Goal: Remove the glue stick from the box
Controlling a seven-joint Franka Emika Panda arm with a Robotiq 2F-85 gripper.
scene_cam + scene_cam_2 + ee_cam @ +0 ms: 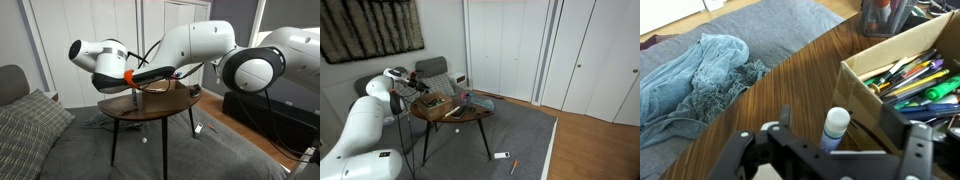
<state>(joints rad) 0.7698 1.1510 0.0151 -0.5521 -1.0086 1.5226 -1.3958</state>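
In the wrist view the glue stick point(835, 127), a slim bluish cylinder with a white cap, is outside the box, over the wooden table point(790, 85), close to the box's near wall. The brown cardboard box point(862, 82) sits at the right and holds several pens and markers point(910, 75). My gripper point(845, 128) is open, with one finger on each side of the glue stick and a gap between each finger and the stick. The stick's lower end is hidden behind the gripper body. In both exterior views the arm reaches over the round table point(150, 106) point(455, 115).
A crumpled blue-grey cloth point(700, 80) lies past the table's left edge. A dark holder with pens point(885, 15) stands behind the box. Grey carpet surrounds the table. A chair point(435, 72) and a couch point(25, 125) stand near it.
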